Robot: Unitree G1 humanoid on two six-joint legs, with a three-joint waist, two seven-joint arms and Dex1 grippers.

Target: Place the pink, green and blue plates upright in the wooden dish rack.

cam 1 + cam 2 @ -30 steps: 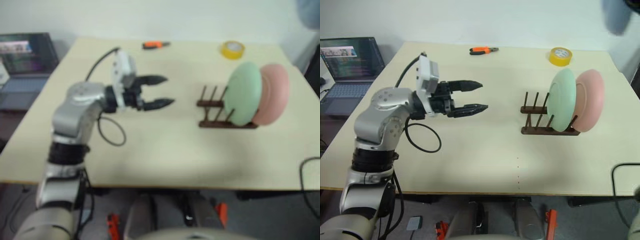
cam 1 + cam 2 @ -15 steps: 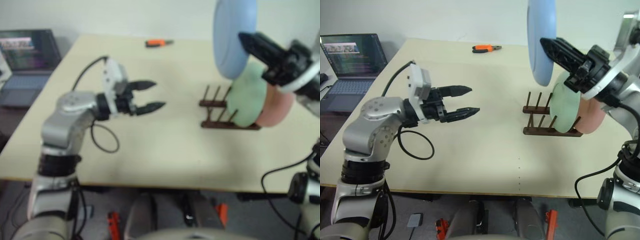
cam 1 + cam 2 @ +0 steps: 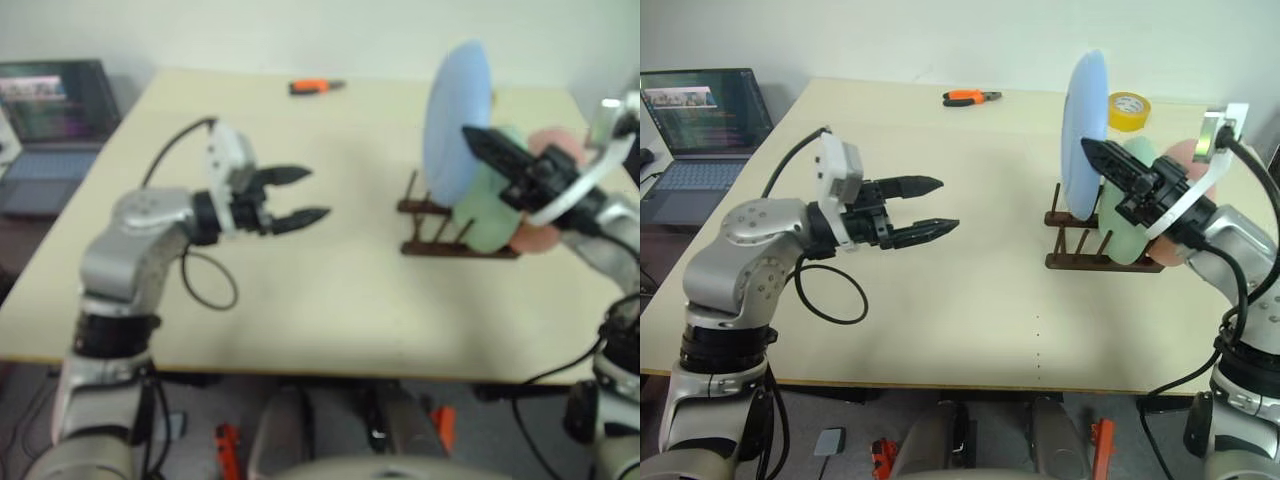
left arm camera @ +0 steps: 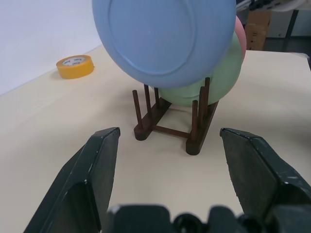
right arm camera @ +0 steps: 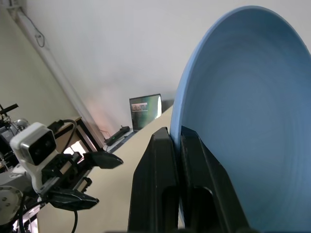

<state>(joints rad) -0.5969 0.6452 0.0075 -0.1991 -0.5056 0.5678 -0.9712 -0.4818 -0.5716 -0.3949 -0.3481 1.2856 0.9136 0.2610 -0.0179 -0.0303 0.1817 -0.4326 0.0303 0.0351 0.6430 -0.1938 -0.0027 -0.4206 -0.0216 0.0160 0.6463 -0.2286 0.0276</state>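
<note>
My right gripper (image 3: 1096,156) is shut on the rim of the light blue plate (image 3: 1085,130), which it holds upright on edge just above the left, free end of the dark wooden dish rack (image 3: 1070,262). The mint green plate (image 3: 1120,218) and, behind it, the pale pink plate (image 3: 1181,154) stand upright in the rack's right half. In the right wrist view the fingers (image 5: 163,160) pinch the blue plate (image 5: 243,121). My left gripper (image 3: 945,204) hovers open over the table left of the rack, pointing at it, with nothing between its fingers.
A yellow tape roll (image 3: 1127,108) and orange pliers (image 3: 973,97) lie at the far side of the beige table (image 3: 940,320). An open laptop (image 3: 705,120) sits off the table's left edge. Bare tabletop lies between my left gripper and the rack.
My right arm has come into view from above and lowered the blue plate towards the rack's left end, rolling it upright. The left gripper has stayed open in about the same spot.
</note>
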